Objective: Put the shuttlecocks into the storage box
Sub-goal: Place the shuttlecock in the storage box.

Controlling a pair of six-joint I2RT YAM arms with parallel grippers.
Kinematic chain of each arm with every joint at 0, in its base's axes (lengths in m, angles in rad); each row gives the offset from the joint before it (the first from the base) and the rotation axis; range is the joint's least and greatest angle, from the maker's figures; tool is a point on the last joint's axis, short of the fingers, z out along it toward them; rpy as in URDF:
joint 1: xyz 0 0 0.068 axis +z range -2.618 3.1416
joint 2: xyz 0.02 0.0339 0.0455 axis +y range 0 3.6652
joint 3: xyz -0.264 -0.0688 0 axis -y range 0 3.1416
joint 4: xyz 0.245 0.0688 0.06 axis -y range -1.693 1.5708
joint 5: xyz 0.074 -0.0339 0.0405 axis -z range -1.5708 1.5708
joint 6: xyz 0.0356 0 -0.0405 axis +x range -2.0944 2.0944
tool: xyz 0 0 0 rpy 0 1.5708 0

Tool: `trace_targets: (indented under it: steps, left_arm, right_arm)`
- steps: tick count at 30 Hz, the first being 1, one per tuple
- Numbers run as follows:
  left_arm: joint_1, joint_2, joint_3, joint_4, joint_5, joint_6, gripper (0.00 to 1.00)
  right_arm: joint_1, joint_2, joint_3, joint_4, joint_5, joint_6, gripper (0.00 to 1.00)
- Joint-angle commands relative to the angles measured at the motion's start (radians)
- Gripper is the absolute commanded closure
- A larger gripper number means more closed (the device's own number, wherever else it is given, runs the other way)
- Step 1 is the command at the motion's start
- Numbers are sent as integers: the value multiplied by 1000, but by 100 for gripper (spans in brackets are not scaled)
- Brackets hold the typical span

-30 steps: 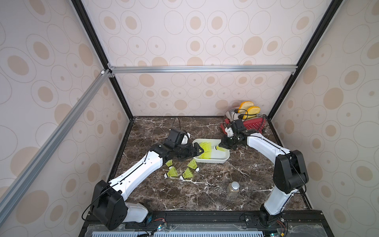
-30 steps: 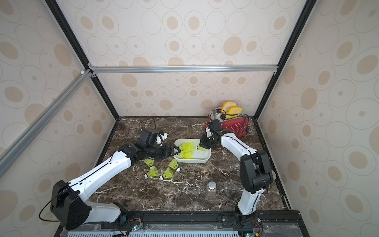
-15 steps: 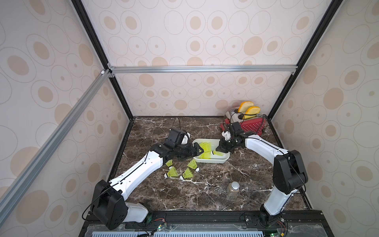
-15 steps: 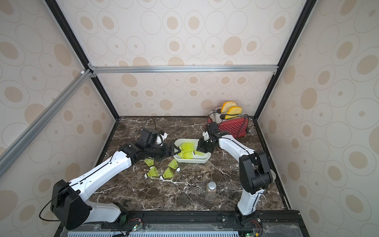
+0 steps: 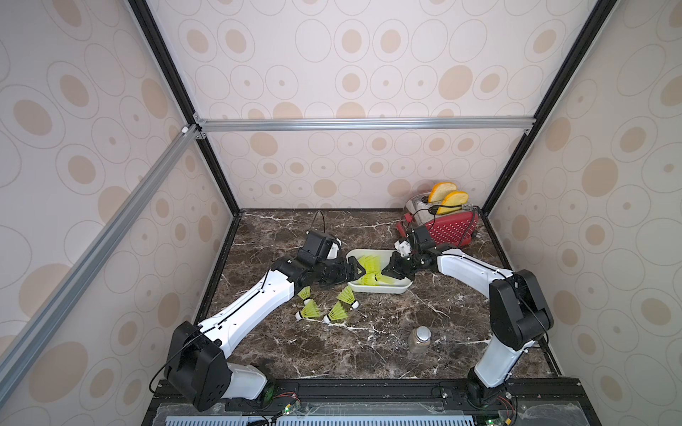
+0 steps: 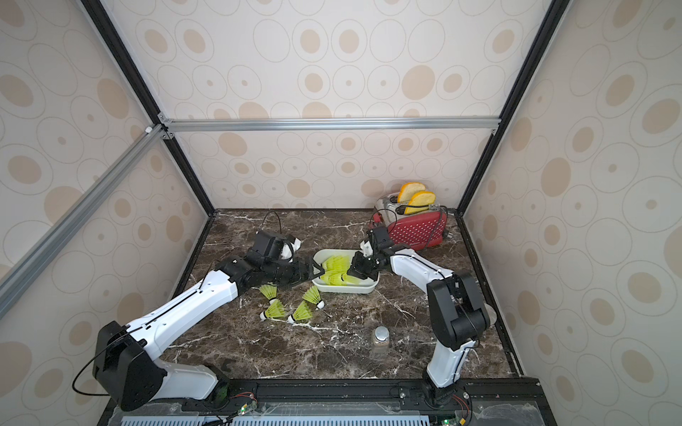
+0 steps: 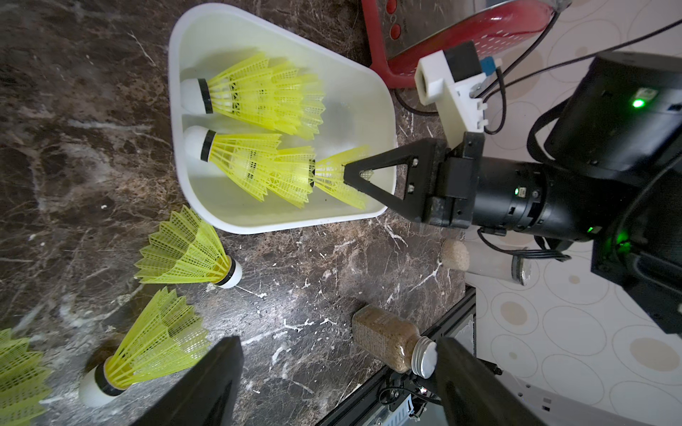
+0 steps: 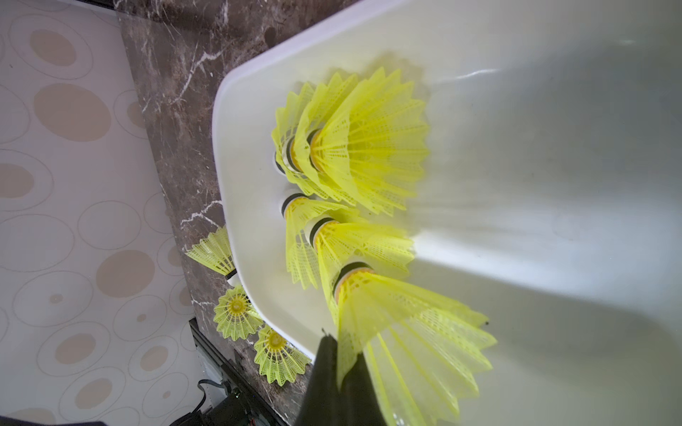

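Four shuttlecocks [image 5: 309,309] are seen on the table [image 5: 369,350] beside one box [image 5: 383,289]; those nested inside cannot be counted. One shuttlecock [image 8: 406,332] is pinched there by the right gripper [image 7: 346,173]. The left gripper [image 5: 357,271] is held open.

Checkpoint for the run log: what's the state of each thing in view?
storage box: lidless, partly filled.
boxed shuttlecocks: lying nested in two rows.
held shuttlecock: over the box, skirt pinched.
loose shuttlecocks: four on the table, outside the box.
left tool: open, empty.
right tool: shut on held shuttlecock.
jar: upright, lid on.
toaster: two bread slices standing in it.
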Motion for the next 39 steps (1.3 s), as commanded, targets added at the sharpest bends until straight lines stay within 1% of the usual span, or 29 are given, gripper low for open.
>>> trace_targets:
  steps: [1, 7, 11, 15, 21, 26, 39]
  left_arm:
    - [-2, 3, 19, -20, -10, 26, 16]
    - [-10, 38, 14, -25, -13, 41, 16]
    - [-24, 69, 5, 21, -3, 29, 16]
    - [-27, 94, 12, 31, -8, 28, 16]
    - [-27, 95, 3, 35, -9, 29, 16]
    - [-27, 91, -1, 33, -8, 31, 16]
    - [-27, 92, -11, 32, -2, 38, 16]
  right_arm:
    - [2, 14, -21, 88, -35, 53, 100]
    - [1, 32, -45, 165, -59, 106, 100]
    - [1, 49, -49, 176, -74, 111, 100]
    - [3, 58, -55, 183, -82, 113, 100]
    - [9, 82, -61, 209, -95, 126, 100]
    - [12, 95, -80, 269, -104, 163, 100]
    - [15, 122, -91, 286, -112, 187, 100]
